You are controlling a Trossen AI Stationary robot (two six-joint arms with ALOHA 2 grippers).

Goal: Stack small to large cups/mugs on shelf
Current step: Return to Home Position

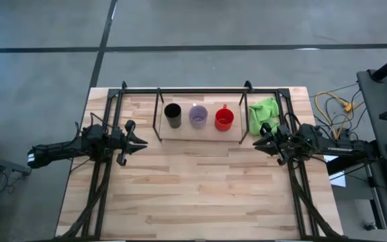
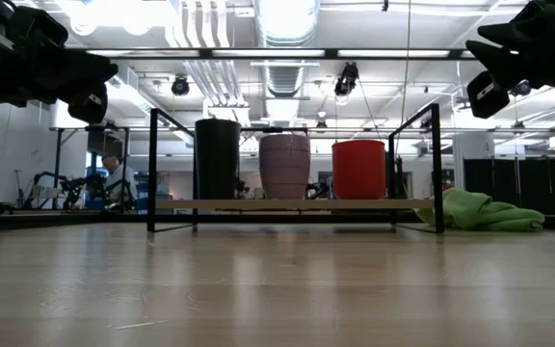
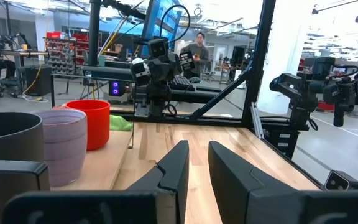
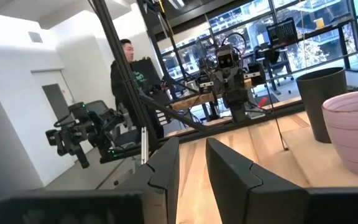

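Observation:
A black tumbler (image 1: 173,115), a pale purple cup (image 1: 198,115) and a red mug (image 1: 224,119) stand upright in a row on the wooden board of the low black-rod shelf (image 1: 200,136) at the table's far middle. My left gripper (image 1: 142,141) is open and empty, left of the shelf above the table. My right gripper (image 1: 258,142) is open and empty, right of the shelf. In the low view the cups show as the black tumbler (image 2: 218,158), the purple cup (image 2: 285,165) and the red mug (image 2: 358,169).
A bright green cloth (image 1: 264,111) lies on the table right of the shelf, close to my right gripper. The larger black table frame (image 1: 200,89) runs along the far edge and both sides. Bare wood lies in front of the shelf. A person stands beyond the table.

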